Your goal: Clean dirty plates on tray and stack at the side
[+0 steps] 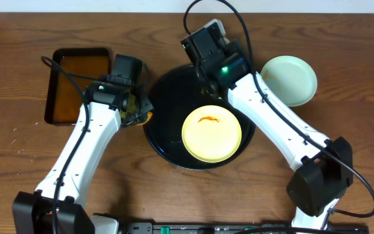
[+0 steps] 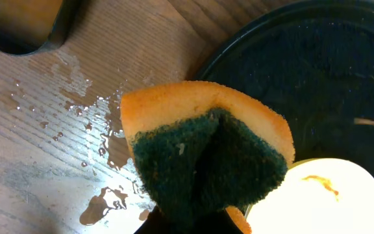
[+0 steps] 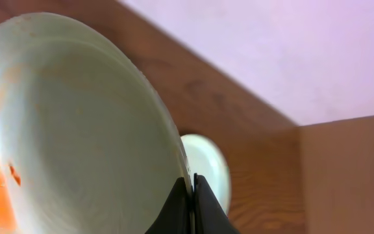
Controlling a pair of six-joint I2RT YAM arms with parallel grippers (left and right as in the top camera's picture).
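Observation:
The round black tray (image 1: 158,133) holds a pale yellow plate (image 1: 211,134) with an orange smear; the plate also shows in the left wrist view (image 2: 323,201). My right gripper (image 3: 192,188) is shut on the rim of a pale mint plate (image 3: 76,130), tilted on edge, with orange sauce at its lower left. In the overhead view this gripper (image 1: 208,81) is over the tray's far side and its plate is hidden under the arm. A second mint plate (image 1: 289,79) lies on the table at the right. My left gripper (image 2: 193,220) is shut on an orange and green sponge (image 2: 206,149) beside the tray's left edge.
A rectangular black tray of brown liquid (image 1: 76,84) stands at the far left. Water drops and puddles (image 2: 102,201) lie on the wood by the sponge. A wall and a wooden edge lie behind the table in the right wrist view.

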